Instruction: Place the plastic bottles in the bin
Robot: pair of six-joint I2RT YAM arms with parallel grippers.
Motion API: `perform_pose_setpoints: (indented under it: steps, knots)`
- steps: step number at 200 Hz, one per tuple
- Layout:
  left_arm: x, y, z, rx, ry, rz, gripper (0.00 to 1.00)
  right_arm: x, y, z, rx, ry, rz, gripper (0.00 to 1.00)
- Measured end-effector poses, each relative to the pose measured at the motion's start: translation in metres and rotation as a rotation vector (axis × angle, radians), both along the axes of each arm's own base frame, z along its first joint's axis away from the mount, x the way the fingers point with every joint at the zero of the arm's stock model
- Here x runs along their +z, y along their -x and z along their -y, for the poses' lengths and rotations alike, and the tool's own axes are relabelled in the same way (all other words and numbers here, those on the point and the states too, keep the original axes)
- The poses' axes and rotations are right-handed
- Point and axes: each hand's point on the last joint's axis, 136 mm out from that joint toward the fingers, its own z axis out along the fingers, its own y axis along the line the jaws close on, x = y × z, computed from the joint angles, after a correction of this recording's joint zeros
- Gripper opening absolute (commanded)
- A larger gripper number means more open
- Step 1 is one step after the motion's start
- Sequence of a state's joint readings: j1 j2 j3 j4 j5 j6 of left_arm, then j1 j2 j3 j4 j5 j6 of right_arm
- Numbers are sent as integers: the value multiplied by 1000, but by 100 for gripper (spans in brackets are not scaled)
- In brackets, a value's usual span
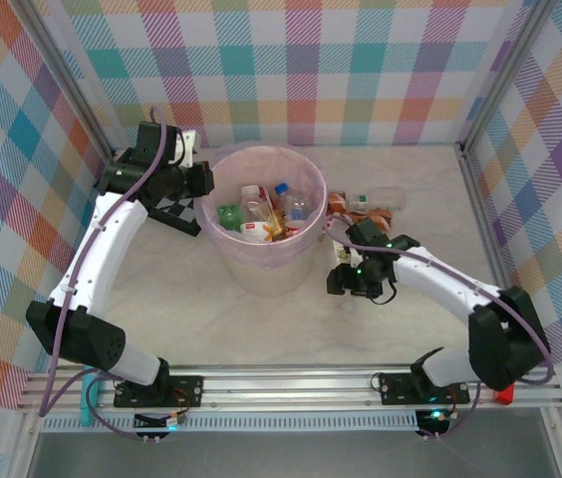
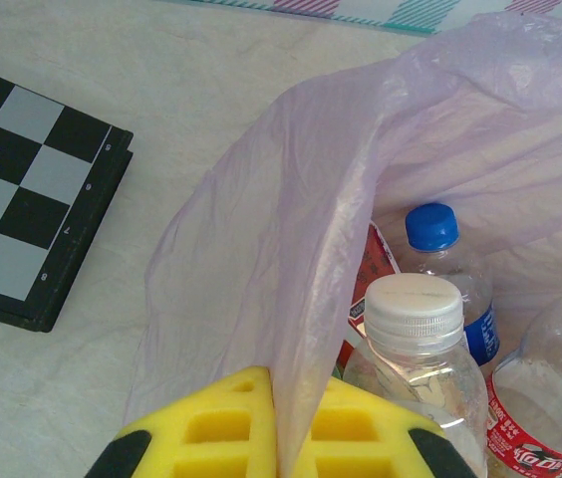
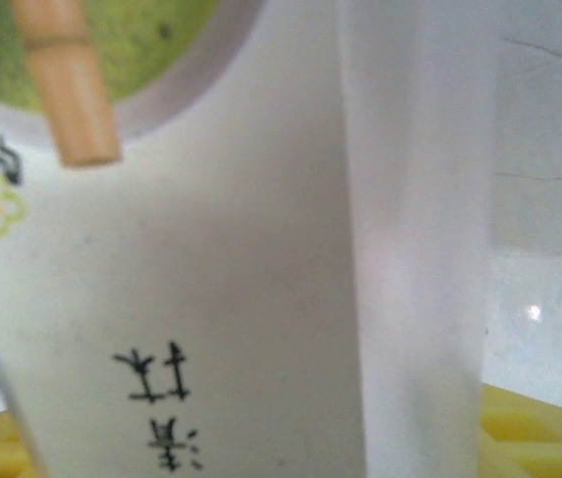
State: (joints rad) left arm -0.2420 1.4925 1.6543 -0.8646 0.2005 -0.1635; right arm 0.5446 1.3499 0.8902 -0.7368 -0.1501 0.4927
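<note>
Slippage of the white bottle (image 3: 211,299) is risked, right gripper (image 3: 261,433) hold untellable; the bag (image 2: 291,229) pinched by left gripper (image 2: 286,398) could be torn.

The left arm (image 1: 97,254) and the right arm (image 1: 445,284) have smooth white link shells between bulky black joint housings. A lilac cable (image 1: 55,344) trails along each. Their base plates (image 1: 176,386) are black. Small green lights (image 1: 358,267) glow on the right arm. The left gripper (image 2: 281,388) has yellow fingers (image 2: 216,433) with square recesses and black corners.
</note>
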Motion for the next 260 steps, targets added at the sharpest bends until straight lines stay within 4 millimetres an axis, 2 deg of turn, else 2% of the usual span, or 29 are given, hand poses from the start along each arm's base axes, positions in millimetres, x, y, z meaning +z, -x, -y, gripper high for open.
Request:
perform_pose_setpoints:
  steps: [51, 106, 140, 163, 215, 236, 260]
  knots:
    - [0, 0, 0, -1, 0, 0, 0, 51, 7, 12, 19, -22, 32, 54]
    - [0, 0, 0, -3, -2, 1, 0, 107, 2, 30, 22, -21, 70, 51]
    - [0, 0, 0, -3, -2, 2, 0, 152, -6, 35, 40, -33, 145, 52]
    - [0, 0, 0, -3, -2, 2, 0, 183, -16, 29, 70, -52, 212, 52]
    - [0, 0, 1, -6, 1, 2, 0, 228, -44, 10, 130, -96, 303, 52]
    - [1, 0, 1, -7, 3, 2, 0, 249, -56, -6, 171, -123, 356, 52]
    - [1, 0, 1, -8, 5, 1, 0, 268, -65, -36, 250, -152, 409, 52]
